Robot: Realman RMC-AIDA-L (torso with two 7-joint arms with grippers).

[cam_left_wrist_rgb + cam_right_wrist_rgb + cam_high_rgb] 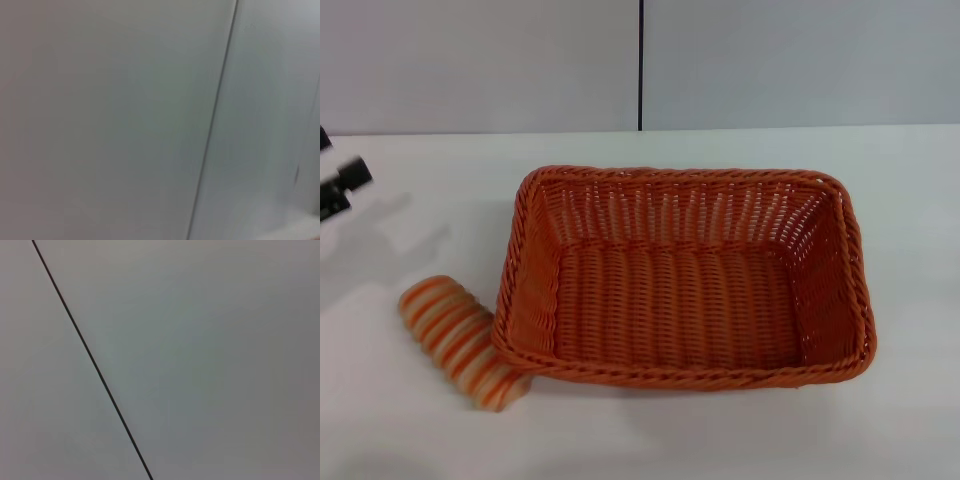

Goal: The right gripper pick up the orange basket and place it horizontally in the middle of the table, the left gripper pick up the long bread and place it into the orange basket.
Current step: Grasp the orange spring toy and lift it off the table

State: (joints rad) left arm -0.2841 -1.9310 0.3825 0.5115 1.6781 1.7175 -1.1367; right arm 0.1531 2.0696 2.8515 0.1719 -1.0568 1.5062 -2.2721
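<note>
The orange basket (685, 280) lies lengthwise across the middle of the white table (910, 420) in the head view, open side up and with nothing inside. The long bread (463, 340), striped cream and orange, rests on the table against the basket's near left corner. At the far left edge, part of my left gripper (340, 188) shows, above and behind the bread and apart from it. My right gripper is out of view. Both wrist views show the grey wall, the left one also a bit of the white table.
A grey wall panel with a dark vertical seam (641, 65) stands behind the table. White tabletop extends to the right of the basket and along the front edge.
</note>
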